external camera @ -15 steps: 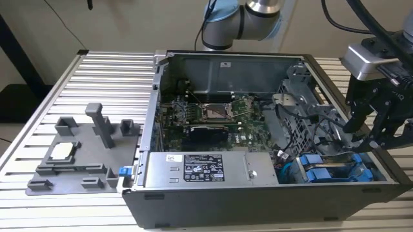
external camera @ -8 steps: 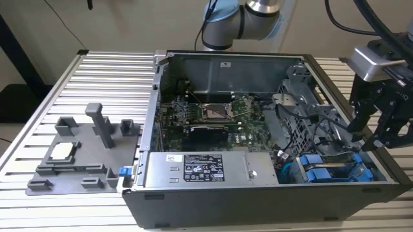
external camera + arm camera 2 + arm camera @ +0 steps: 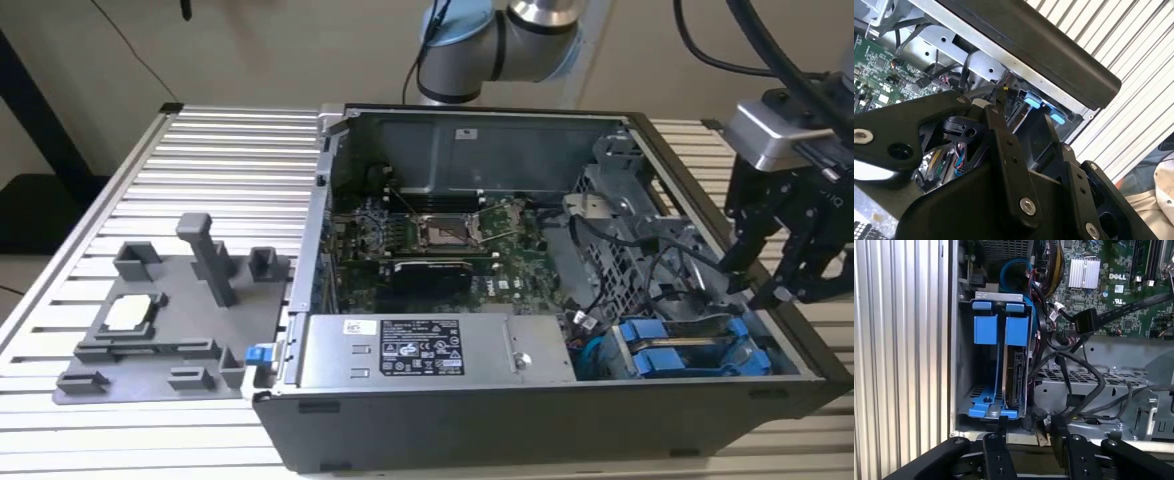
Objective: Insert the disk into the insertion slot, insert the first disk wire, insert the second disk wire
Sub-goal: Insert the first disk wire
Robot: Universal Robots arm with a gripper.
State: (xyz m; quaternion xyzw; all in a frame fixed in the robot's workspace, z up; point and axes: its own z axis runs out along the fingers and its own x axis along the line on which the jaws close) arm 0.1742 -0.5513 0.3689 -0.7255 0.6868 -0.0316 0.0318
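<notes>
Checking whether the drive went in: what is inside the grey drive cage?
In the drive cage stand two blue carrier frames; one holds the disk, the other looks empty. The disk's connectors are covered from view.

Disk (image 3: 1015, 375) w/ blue frame, green mobo (image 3: 1139, 300)

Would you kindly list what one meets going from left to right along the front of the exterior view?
Grey fixture tray → power-supply box with white sticker → blue disk carriers → gripper.
</notes>
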